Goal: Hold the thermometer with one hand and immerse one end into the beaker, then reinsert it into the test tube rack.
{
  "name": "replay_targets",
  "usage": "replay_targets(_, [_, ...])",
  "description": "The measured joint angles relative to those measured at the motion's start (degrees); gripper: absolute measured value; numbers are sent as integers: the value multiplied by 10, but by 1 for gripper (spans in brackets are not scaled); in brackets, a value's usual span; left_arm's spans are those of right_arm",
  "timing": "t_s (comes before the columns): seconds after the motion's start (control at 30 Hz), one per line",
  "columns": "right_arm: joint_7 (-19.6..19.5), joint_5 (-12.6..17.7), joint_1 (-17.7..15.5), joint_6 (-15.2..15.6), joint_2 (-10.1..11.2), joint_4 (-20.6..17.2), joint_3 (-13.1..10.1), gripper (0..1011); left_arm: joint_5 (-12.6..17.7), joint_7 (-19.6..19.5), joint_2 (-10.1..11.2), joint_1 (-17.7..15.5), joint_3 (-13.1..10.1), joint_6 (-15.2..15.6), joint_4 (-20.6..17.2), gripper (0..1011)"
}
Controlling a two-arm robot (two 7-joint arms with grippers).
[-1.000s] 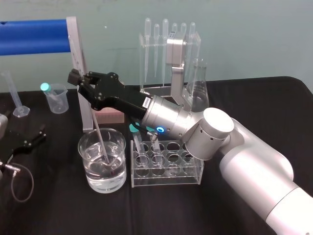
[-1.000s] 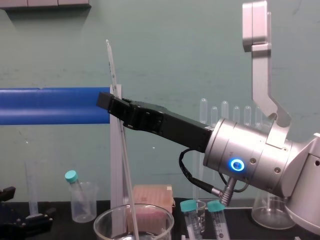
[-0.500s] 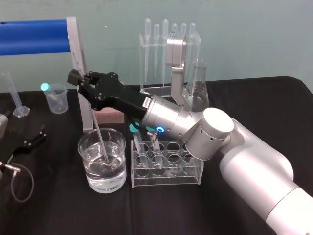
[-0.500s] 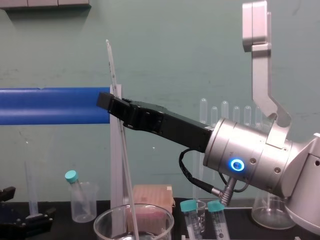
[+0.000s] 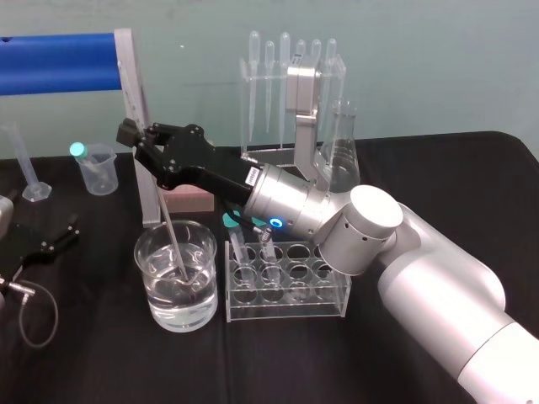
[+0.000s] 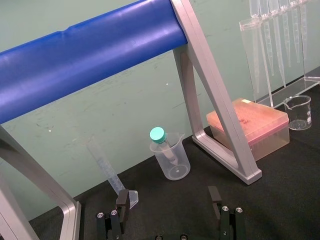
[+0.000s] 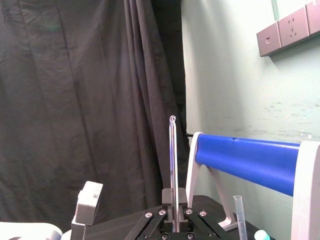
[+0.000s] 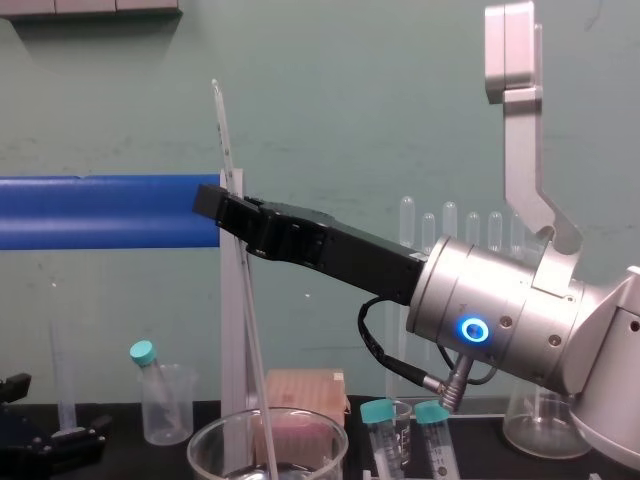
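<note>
**Thermometer dipped in the beaker, right claw clenched on it**

The right claw (image 5: 139,136) reaches toward the robot's left across the black surface (image 5: 472,168), out from a thick silver wrist (image 5: 290,206) with a glowing blue ring. It is clenched on the upper part of the thermometer (image 8: 222,130). The rod leans a little, top toward the robot's left. Its lower end goes down into the beaker (image 5: 156,307) and into the clear liquid that fills it about halfway. I cannot tell whether the tip touches the bottom.

The beaker stands just beside the left end of the test tube rack (image 5: 286,290). Two teal-capped tubes (image 8: 377,411) stand at the rack's back left. The wrist hangs over the rack's back row and covers part of it.

Right behind the claw and the beaker rises the silver frame leg (image 5: 130,84) that carries the blue bar (image 5: 55,63). From the head view the rod's upper part lines up with that leg. A pink box (image 6: 250,122) sits at the frame's foot, half hidden behind the claw in the head view. Farther back are a pipette stand (image 5: 265,76) and a conical flask (image 5: 345,160), with a silver bracket (image 5: 301,109) rising in front of them.

Off to the left stand a small plastic beaker (image 5: 101,177) with a teal-capped tube leaning in it and a graduated cylinder (image 5: 25,160). The left claw (image 6: 168,197) lies low at the surface's left edge, fingers spread and grasping nothing, well apart from the beaker.
</note>
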State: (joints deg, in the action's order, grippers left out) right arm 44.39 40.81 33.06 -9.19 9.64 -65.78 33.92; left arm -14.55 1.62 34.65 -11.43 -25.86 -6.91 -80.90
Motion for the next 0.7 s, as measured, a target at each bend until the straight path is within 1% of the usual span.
replay_targets(0.47, [1, 0, 0, 0, 0, 0, 0, 56, 0, 0, 0, 0, 0, 0, 0, 1008])
replay_targets(0.57, [22, 8, 3, -19, -3, 0, -4, 56, 0, 0, 0, 0, 0, 0, 0, 1008])
replay_targets(0.63, [29, 11, 4, -26, -3, -3, -6, 56, 0, 0, 0, 0, 0, 0, 0, 1008])
replay_targets(0.7, [37, 14, 6, -37, -2, -13, -10, 56, 0, 0, 0, 0, 0, 0, 0, 1008])
